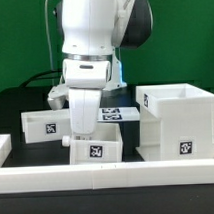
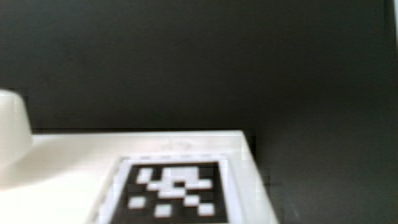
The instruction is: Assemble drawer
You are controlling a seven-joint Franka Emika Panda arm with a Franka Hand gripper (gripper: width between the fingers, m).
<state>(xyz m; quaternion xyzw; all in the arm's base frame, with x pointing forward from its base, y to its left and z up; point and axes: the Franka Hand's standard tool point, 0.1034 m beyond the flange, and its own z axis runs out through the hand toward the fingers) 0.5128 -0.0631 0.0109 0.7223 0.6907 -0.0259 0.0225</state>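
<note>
Your tool (image 1: 88,127) hung low over the front tray (image 1: 94,148), jaws hidden, so you couldn't tell their spread or hold. The second tray (image 1: 44,124), smooth white plastic, lay toward the exterior view's left, the boxy cube housing (image 1: 178,123) right, on the dark matte tabletop (image 1: 15,106).

We see a robot arm (image 1: 92,30) cased in smooth, glossy white shells with rounded, bulging contours. A black section (image 1: 142,24) shows behind its upper part on the exterior view's right. Lower down, a thin grey ring (image 1: 90,63) circles the wrist above a wider white flange, with pale fittings (image 1: 57,95) at its side on the exterior view's left, and below that is the gripper (image 1: 84,126), a plain white boxy block whose fingers are hidden from us.
</note>
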